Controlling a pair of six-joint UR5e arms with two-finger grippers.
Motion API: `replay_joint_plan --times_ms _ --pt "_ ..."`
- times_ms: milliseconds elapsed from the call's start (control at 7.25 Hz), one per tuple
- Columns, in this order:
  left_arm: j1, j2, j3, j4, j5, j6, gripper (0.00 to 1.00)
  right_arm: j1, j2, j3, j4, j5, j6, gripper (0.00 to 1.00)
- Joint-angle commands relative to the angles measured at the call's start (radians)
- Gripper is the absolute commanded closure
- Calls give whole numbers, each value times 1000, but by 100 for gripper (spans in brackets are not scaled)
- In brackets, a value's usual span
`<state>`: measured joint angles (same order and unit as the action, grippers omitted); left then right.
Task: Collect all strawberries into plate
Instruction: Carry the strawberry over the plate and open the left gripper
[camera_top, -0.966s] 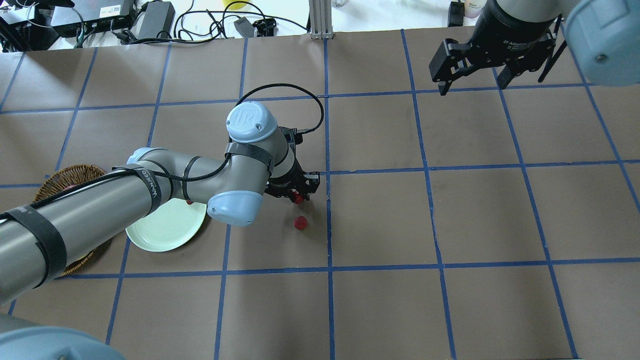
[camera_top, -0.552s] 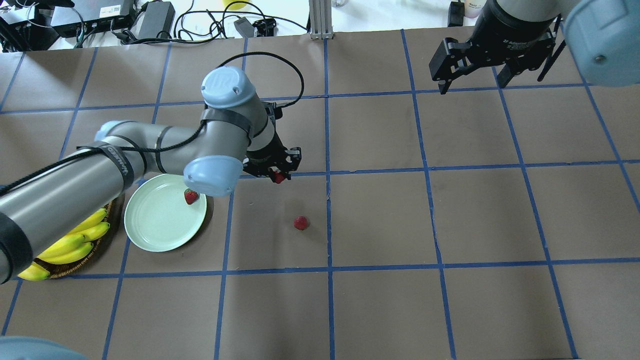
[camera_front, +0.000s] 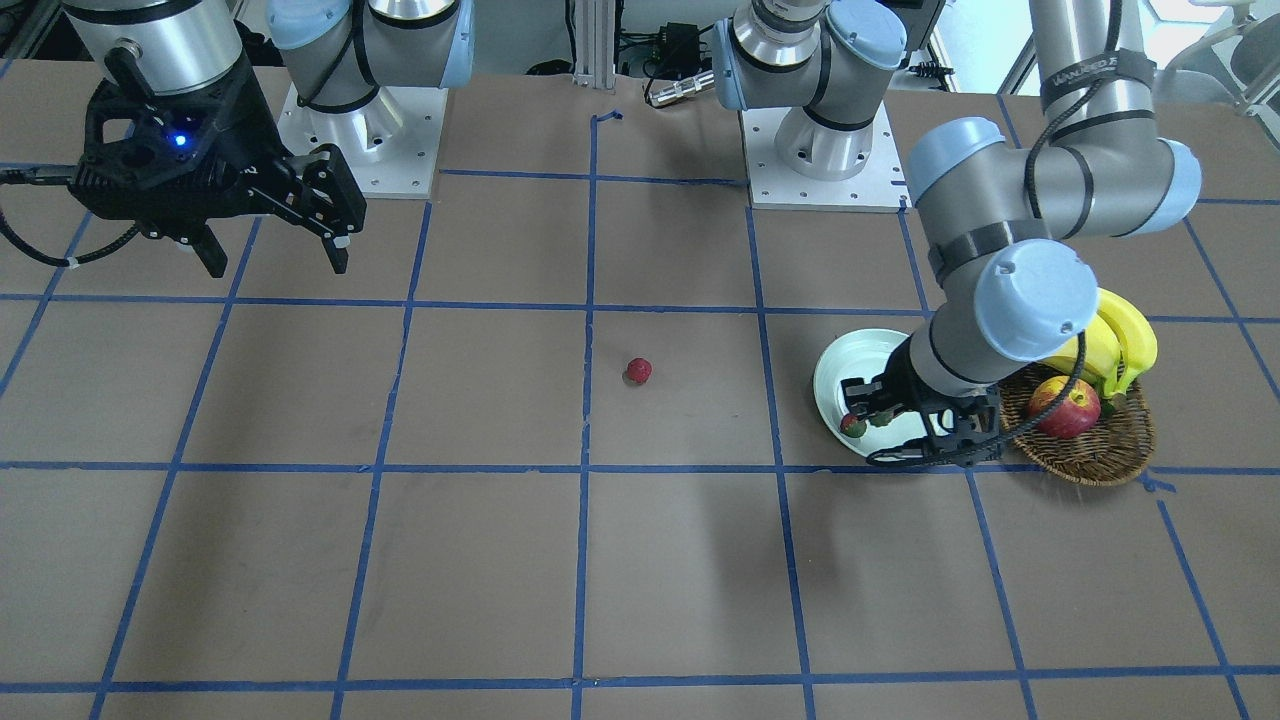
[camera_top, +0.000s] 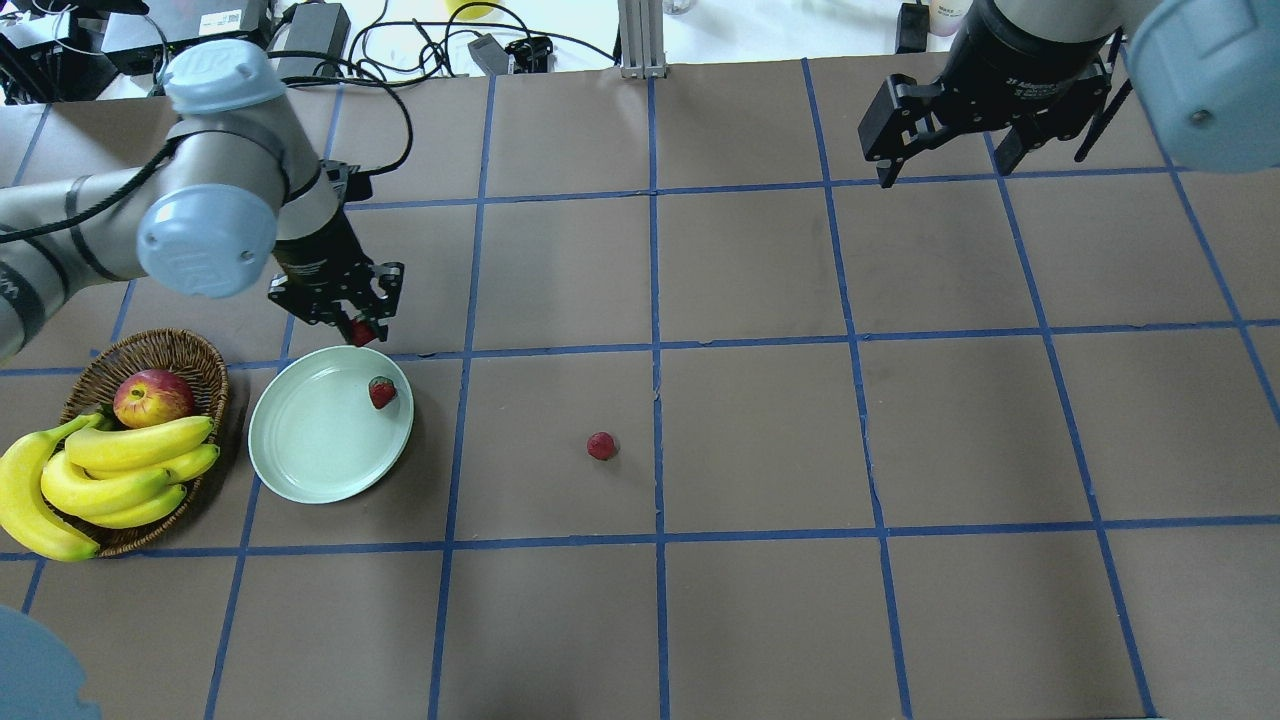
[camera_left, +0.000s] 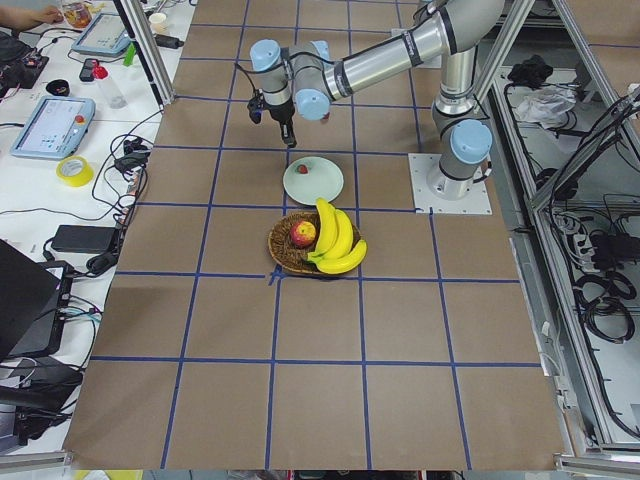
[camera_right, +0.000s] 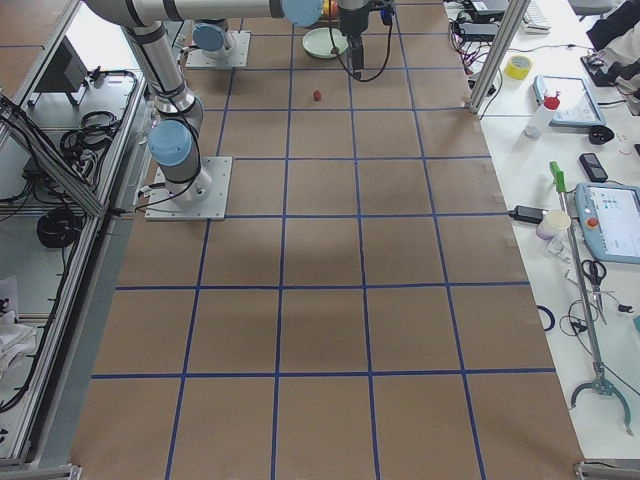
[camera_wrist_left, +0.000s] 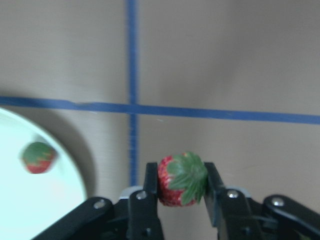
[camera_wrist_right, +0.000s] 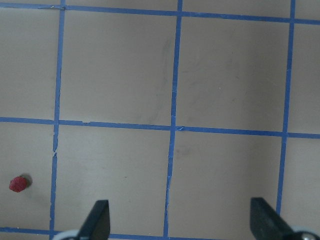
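**One berry in my grip, just beside the plate**

My left end effector (camera_wrist_left: 182, 176) is clamped on a small red strawberry with a green leafy cap (camera_wrist_left: 181, 181), hanging just beside the rim of the round pale mint-green plate (camera_top: 300, 472). A second red strawberry (camera_top: 382, 392) lies on that plate near its edge. A third strawberry (camera_top: 601, 446) sits on the brown tabletop (camera_top: 760, 440), well apart from the plate. My right end effector (camera_top: 945, 168) hovers far off, fingers spread apart
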<state>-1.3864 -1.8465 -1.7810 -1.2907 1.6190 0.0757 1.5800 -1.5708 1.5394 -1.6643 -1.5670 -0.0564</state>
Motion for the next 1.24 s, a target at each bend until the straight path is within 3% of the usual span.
replay_joint_plan --times_ms 0,276,414,552,690,966,1103 --pt "115 -11 -66 -6 7 97 100 0 0 1 0 2 1 0" --pt "118 -30 -87 -4 7 96 100 0 0 1 0 2 1 0" --pt "116 -31 -86 -4 5 96 83 0 0 -1 0 4 1 0" --pt "118 -31 -86 -4 5 98 11 0 0 1 0 4 1 0" --pt "116 -25 -77 -3 9 96 0 0 0 1 0 4 1 0" --pt "89 -11 -16 -7 -7 79 0 0 0 1 0 5 1 0" --pt "22 1 9 -15 -28 26 0 0 0 1 -2 5 1 0"
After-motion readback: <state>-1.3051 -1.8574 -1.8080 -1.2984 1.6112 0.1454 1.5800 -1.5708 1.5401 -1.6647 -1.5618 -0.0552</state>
